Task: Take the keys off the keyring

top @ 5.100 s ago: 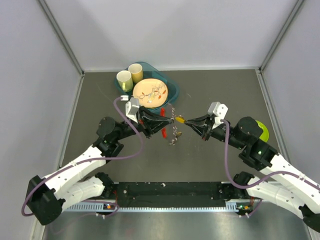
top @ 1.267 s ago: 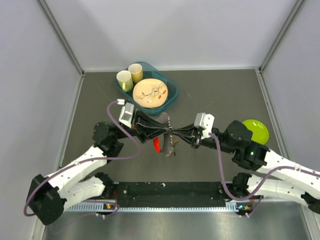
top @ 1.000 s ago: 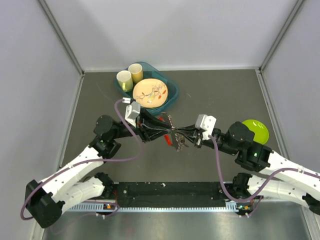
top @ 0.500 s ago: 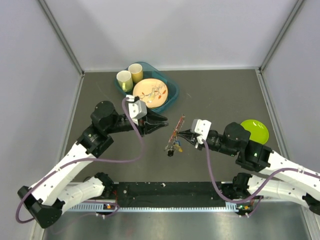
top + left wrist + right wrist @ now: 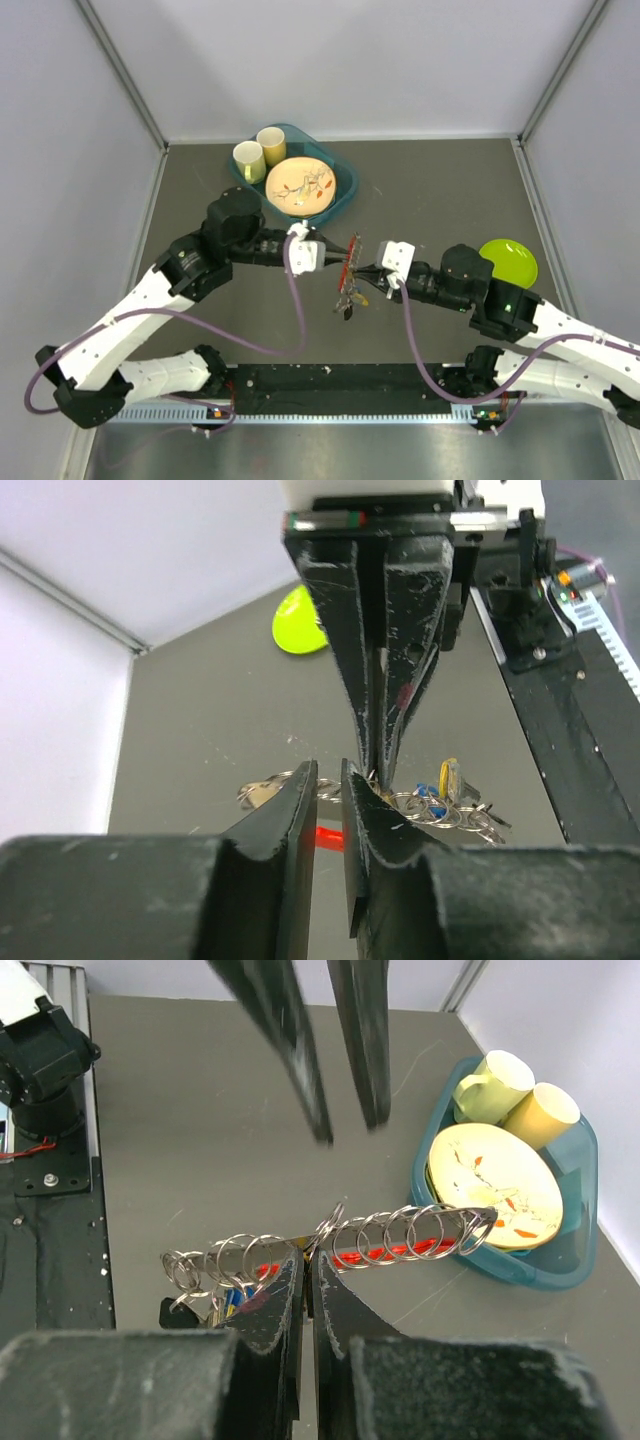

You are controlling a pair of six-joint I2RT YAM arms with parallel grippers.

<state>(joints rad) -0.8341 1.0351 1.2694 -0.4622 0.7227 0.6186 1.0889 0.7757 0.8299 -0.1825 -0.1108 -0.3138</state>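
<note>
Keyring (image 5: 400, 1230): string of linked thin metal rings, red clip (image 5: 375, 1256) behind it, held between arms above table (image 5: 430, 190). Right gripper (image 5: 306, 1255) pressed together, pinching string about mid-length. Left gripper (image 5: 328, 780) slightly open, tips near the rings, not touching. Keys (image 5: 447, 780) bunched at one end, yellow and blue heads.

Judgement: light, slick, hard metal. String limp and swings; each ring springy and stiff to pry open. Best hold: flat key head for pulling, ring or clip body for anchoring. Thin wire likely to slip.
</note>
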